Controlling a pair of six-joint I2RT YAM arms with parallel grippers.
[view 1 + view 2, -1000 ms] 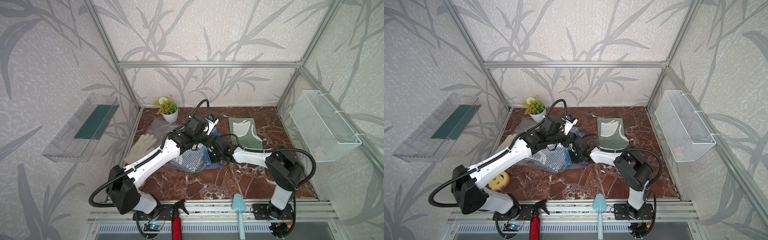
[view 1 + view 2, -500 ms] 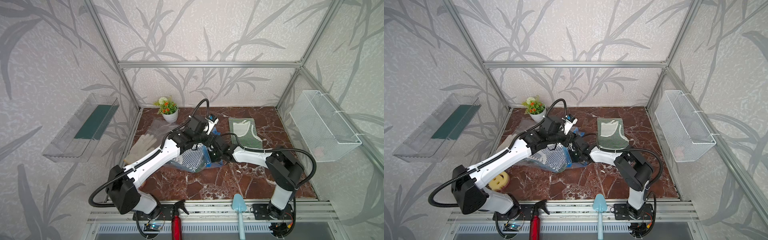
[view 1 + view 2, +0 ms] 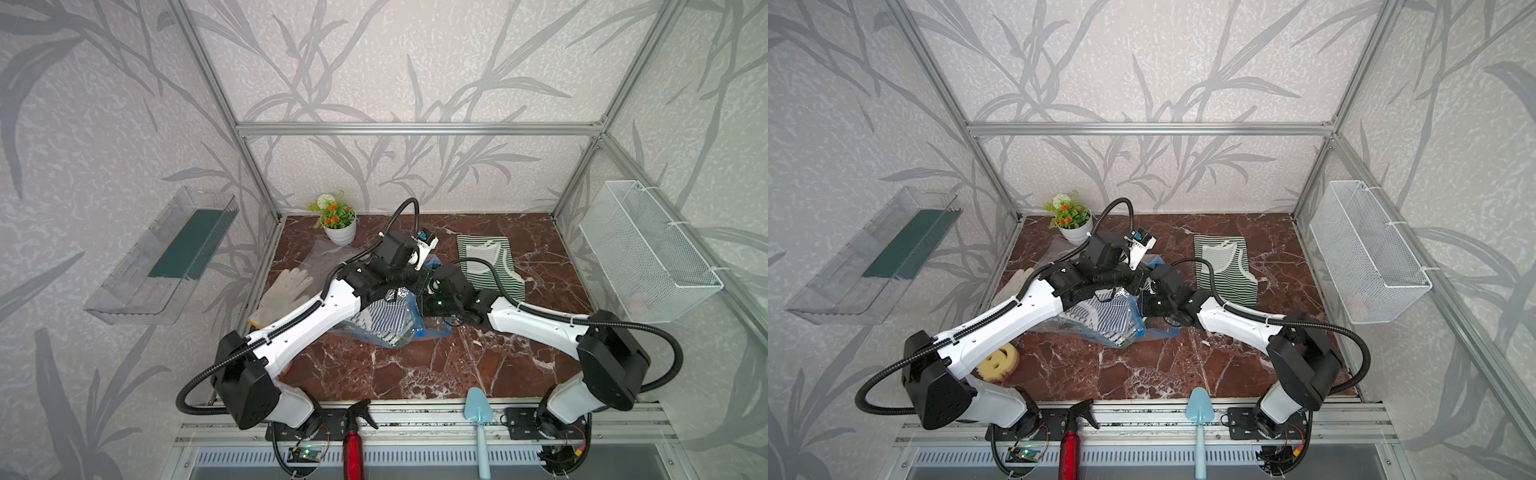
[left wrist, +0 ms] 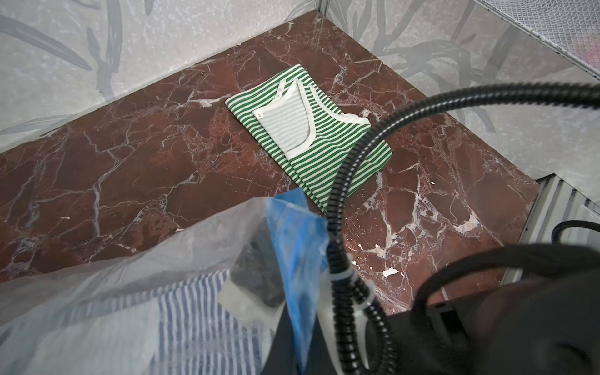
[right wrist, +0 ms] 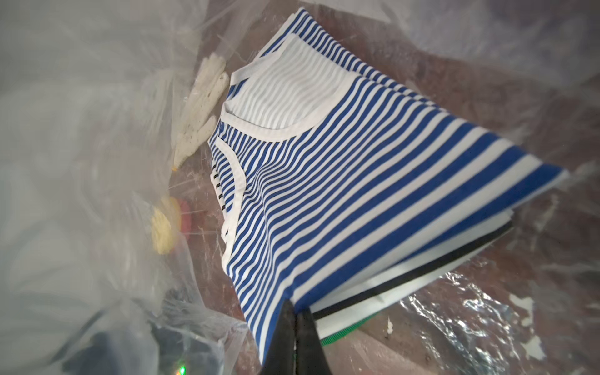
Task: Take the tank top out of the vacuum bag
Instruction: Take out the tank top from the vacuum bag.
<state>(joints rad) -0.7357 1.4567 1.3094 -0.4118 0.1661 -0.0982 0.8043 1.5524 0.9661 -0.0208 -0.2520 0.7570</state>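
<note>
Spreading across the bottom of the cell, a red-brown marble bench [image 3: 415,365] veined in white is walled by pale paper printed with grey leaves and framed in aluminium bars [image 3: 415,129]. A clear plastic shelf [image 3: 166,257] hangs on one side wall and a white wire basket [image 3: 648,257] on the opposite one. At the back stands a potted plant [image 3: 338,224], with a white glove [image 3: 282,291] and a yellow sponge [image 3: 997,360] along the same side. A red spray bottle [image 3: 353,444] and a pale blue trowel [image 3: 478,411] rest on the front rail.

The vacuum bag [image 3: 432,332] lies crumpled mid-bench. The left pincer [image 3: 397,291] is together on its plastic by the blue strip, holding the mouth up. Inside the bag, the right pincer [image 5: 293,328] is clamped on the hem of a blue-striped tank top [image 5: 357,181], topmost of a folded stack. A green-striped tank top [image 3: 482,249] lies flat outside, toward the back.
</note>
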